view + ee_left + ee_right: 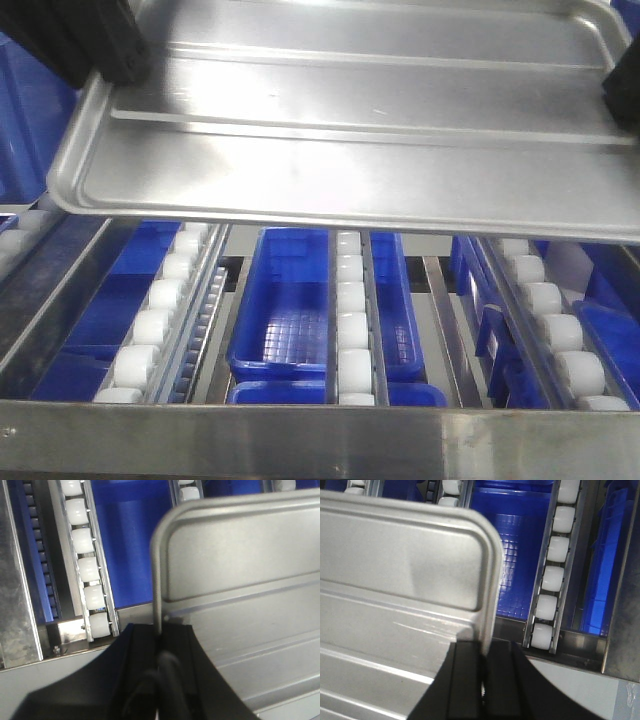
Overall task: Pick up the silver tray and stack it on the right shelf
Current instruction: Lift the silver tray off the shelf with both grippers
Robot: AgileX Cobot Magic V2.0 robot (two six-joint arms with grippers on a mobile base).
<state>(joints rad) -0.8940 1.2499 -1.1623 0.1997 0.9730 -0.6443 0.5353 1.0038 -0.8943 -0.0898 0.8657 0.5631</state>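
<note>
Holding the silver tray (340, 150) high in frame, pinched at both ends by left gripper (160, 635) and right gripper (486, 647); best keeping it level, lowering evenly onto the right shelf (300, 440).

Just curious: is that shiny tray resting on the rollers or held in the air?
Held in the air. Black fingers clamp the silver tray at both ends; white rollers and blue bins show beneath it.

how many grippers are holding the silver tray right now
2. The left gripper is clamped on the left end rim of the silver tray. The right gripper is clamped on the opposite end rim. The rig has two arms, so none is hidden.
</note>
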